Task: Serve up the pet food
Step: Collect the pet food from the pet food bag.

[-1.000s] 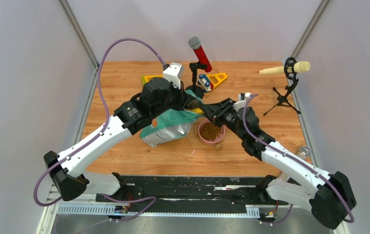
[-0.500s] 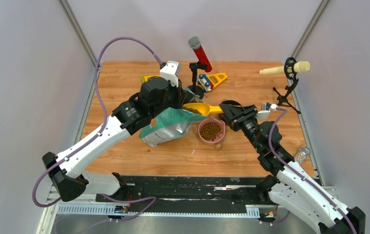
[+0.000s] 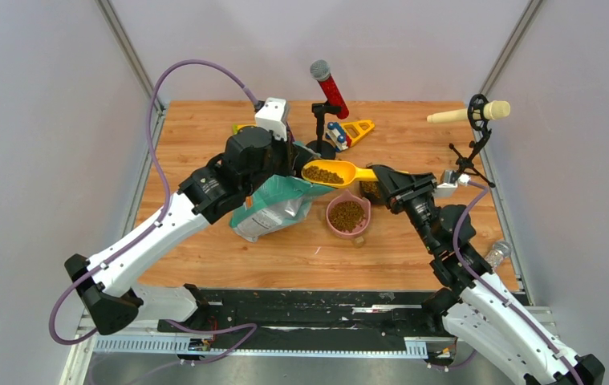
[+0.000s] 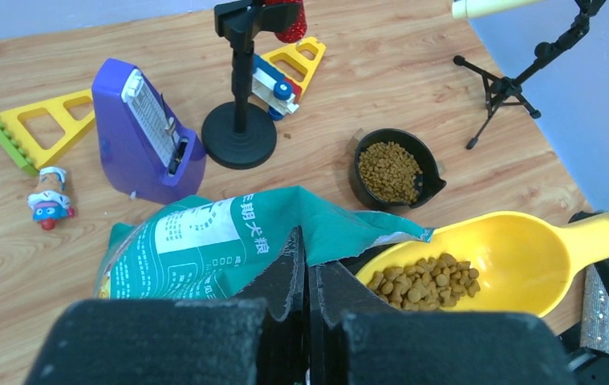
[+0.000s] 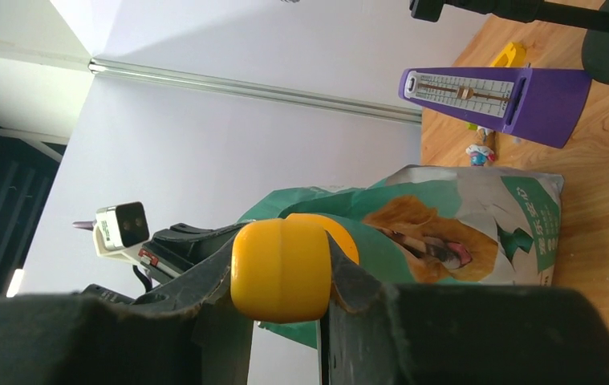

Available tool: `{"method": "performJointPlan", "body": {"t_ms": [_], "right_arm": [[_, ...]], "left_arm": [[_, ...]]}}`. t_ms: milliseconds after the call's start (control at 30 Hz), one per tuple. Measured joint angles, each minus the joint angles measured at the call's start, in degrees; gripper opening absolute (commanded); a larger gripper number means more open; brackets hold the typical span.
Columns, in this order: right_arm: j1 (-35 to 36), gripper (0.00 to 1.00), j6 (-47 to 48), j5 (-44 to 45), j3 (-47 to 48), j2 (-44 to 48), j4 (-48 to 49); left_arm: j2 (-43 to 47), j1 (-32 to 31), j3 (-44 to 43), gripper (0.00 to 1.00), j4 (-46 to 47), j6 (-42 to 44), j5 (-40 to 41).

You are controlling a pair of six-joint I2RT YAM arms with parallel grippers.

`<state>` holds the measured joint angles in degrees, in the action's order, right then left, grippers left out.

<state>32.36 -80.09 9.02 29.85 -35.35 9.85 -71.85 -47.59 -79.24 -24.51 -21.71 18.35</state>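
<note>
The right hand has drawn the yellow scoop out of the teal pet food bag and raised it. It now grasps the scoop's handle, with the scoop's bowl reaching out ahead of its fingers toward the left hand. A heap of brown kibble sits in the scoop. The left hand is clenched on the bag's open rim, and the scoop is just beside it. Near the right hand, between it and the bag, a pink bowl on the wooden table holds more kibble. Beyond the left hand's fingers stands a black bowl of kibble. A purple metronome and a microphone stand are farther out.
</note>
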Motion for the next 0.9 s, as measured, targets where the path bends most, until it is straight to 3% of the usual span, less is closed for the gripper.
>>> {"method": "performJointPlan", "body": {"t_ms": [900], "right_arm": [[-1.0, 0.00, -7.5, 1.9, -6.1, 3.7, 7.9]], "left_arm": [[1.8, 0.3, 0.0, 0.00, -1.1, 0.2, 2.7]]}}
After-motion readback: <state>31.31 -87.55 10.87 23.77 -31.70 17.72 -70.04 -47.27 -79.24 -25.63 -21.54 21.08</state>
